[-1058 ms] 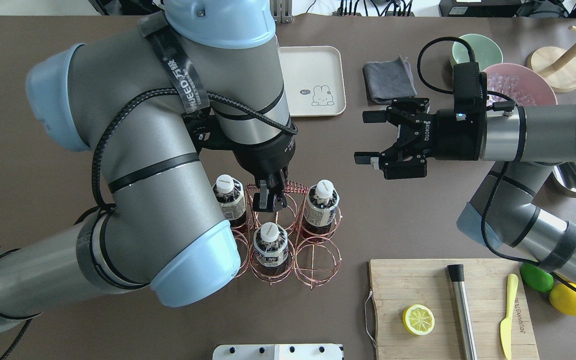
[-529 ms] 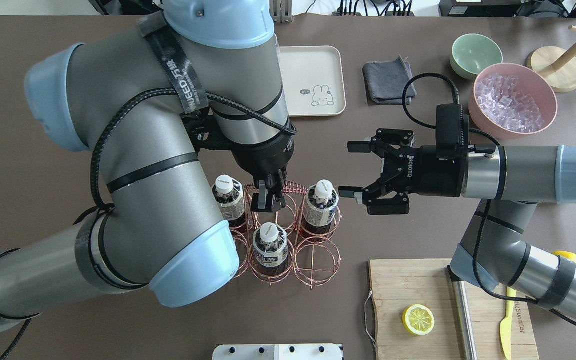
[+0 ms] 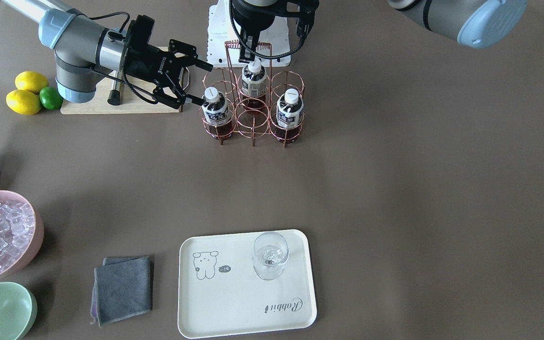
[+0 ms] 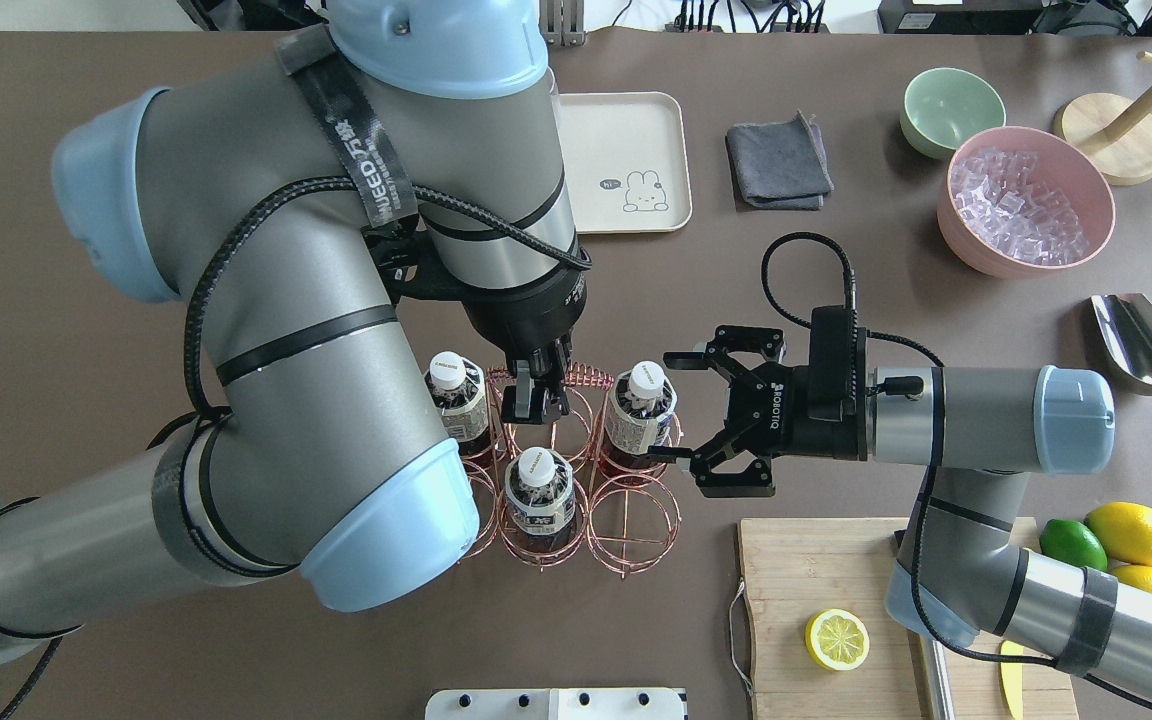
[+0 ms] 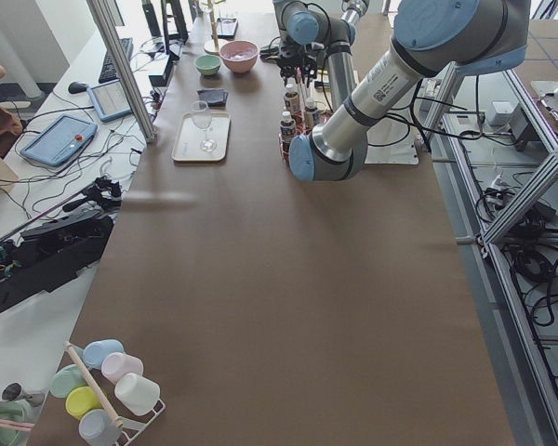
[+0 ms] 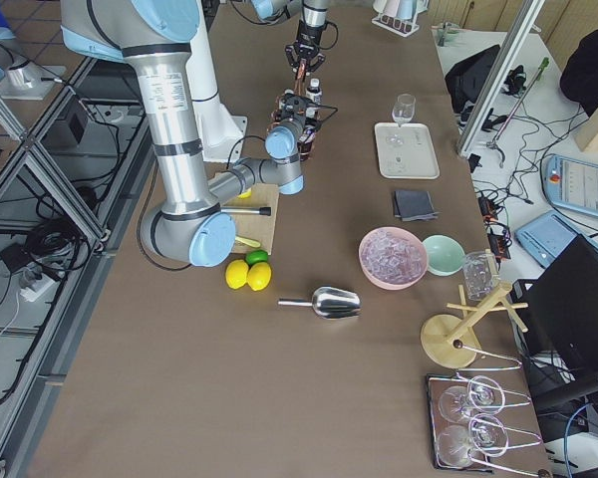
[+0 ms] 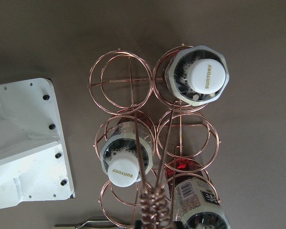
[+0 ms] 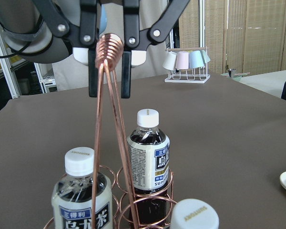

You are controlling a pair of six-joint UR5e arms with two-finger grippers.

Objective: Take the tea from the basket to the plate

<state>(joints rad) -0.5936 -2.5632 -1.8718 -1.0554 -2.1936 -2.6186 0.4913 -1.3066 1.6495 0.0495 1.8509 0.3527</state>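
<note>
Overhead exterior view, and the tea (image 4: 642, 418) stands upright in the basket (image 4: 633, 520), white cap up, long axis vertical. It sits in the cell closest to the right end effector (image 4: 674, 408). That end effector reaches in sideways with its jaws spread wide. The bottle is just ahead of the fingertips (image 4: 673, 357), in line with the gap between them and close to them, though whether they touch it I can't tell.

The left end effector (image 4: 534, 400) points straight down and is clenched on the basket by its coiled handle (image 4: 591, 378). Two more bottles (image 4: 456, 400) (image 4: 536, 490) stand upright in cells on either side of it.

The plate (image 4: 626, 130) lies well apart from both end effectors, out past the basket. In the front-facing view a clear glass (image 3: 270, 255) stands on it.
</note>
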